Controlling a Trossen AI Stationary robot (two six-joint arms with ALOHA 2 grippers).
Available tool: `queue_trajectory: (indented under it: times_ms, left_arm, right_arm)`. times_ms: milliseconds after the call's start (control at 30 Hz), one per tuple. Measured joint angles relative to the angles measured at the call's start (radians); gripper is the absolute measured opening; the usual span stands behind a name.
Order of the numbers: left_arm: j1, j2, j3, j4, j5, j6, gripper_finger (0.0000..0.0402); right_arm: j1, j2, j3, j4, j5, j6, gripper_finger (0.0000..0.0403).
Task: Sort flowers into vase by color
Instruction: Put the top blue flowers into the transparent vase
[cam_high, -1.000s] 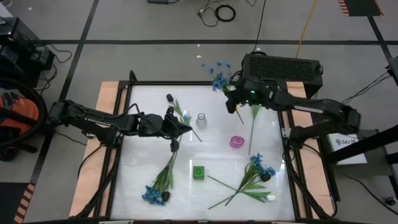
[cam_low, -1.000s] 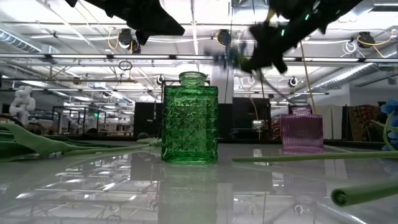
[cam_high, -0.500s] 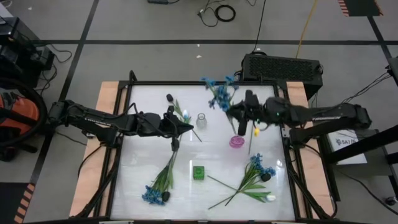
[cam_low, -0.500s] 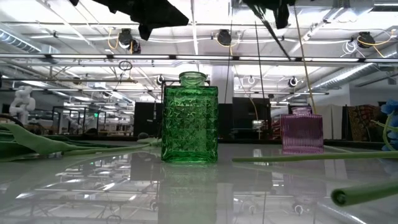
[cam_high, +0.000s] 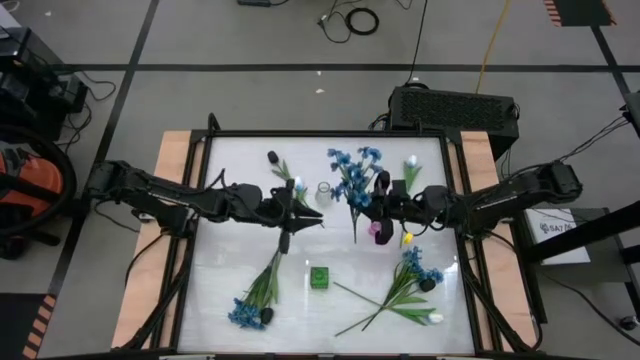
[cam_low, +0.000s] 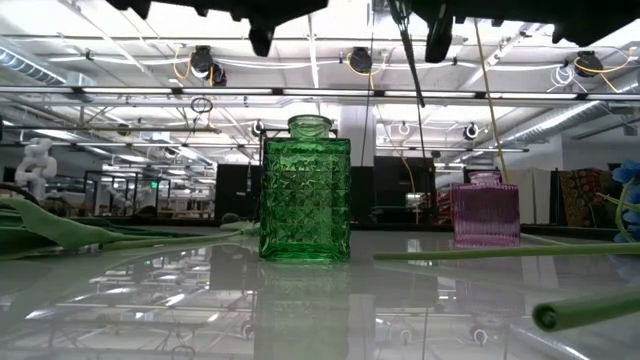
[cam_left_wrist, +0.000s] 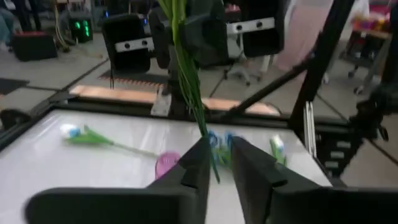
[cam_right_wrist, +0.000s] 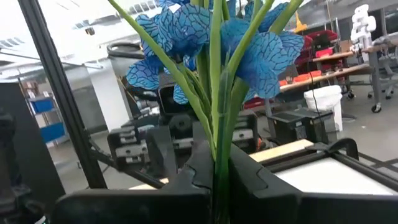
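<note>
My right gripper (cam_high: 384, 199) is shut on a bunch of blue blossoms (cam_high: 354, 166) with green stems, held in the air between the clear vase (cam_high: 323, 192) and the pink vase (cam_high: 380, 228). The stem end (cam_left_wrist: 208, 132) hangs above the table. My left gripper (cam_high: 312, 218) hovers near the clear vase, its fingers (cam_left_wrist: 198, 167) a little apart and holding nothing. A white tulip (cam_high: 297, 184) lies beside it. The green vase (cam_low: 305, 190) stands near the middle. More blue bunches (cam_high: 249, 311) (cam_high: 418, 266) and tulips lie flat on the table. My right gripper pinches the blue bunch's green stems (cam_right_wrist: 217, 163) between its two fingers, below the blossoms. It comes in about level from the table's right, and its fingers lie across the stems. The bunch is lifted clear and roughly upright, blossoms up and the stem end (cam_low: 411, 66) hanging down.
A dark tulip (cam_high: 272, 157) lies near the far edge, and a white tulip (cam_high: 410, 162) with a long stem lies far right. Another white tulip (cam_high: 435, 318) rests by the near right corner. A black frame (cam_high: 300, 133) rims the table. A dark box (cam_high: 455, 108) sits beyond the far edge.
My right gripper has carried the blue bunch from the table's far right corner toward the near edge and the centre, raising and turning it, so that the stems now hang by the pink vase. My left gripper has shifted a little toward the right, near the clear vase.
</note>
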Motion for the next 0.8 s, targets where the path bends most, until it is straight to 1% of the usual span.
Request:
queue_trajectory:
  times_ms: [167,300,367,467,567,667,733,800]
  left_arm:
    - [0.005,0.060,0.000,0.127,-0.045,-0.022,0.0098]
    - [0.005,0.084,0.000,0.154,-0.111,0.054,0.0100]
    - [0.004,0.084,0.000,0.162,-0.123,0.063,0.0100]
    - [0.004,0.083,0.000,0.167,-0.123,0.013,0.0100]
    - [0.004,0.084,0.004,0.206,-0.119,-0.054,0.0100]
    - [0.007,0.119,0.038,0.214,-0.086,-0.078,0.0102]
    - [0.007,0.156,0.070,0.195,-0.048,-0.089,0.0113]
    - [0.011,0.194,0.106,0.190,-0.015,-0.103,0.0137]
  right_arm:
    - [0.000,0.009,0.000,0.036,0.000,-0.017,0.0008]
    - [0.000,0.010,0.000,0.026,0.000,-0.023,0.0009]
    - [0.000,0.010,0.000,0.027,0.000,-0.025,0.0009]
    - [0.000,0.010,0.000,0.026,-0.001,-0.026,0.0009]
    - [0.000,0.010,0.000,0.031,-0.001,-0.026,0.0009]
    - [0.000,0.010,0.000,0.041,-0.001,-0.026,0.0009]
    - [0.000,0.010,0.000,0.049,-0.001,-0.025,0.0009]
    - [0.000,0.010,0.000,0.049,-0.002,-0.025,0.0009]
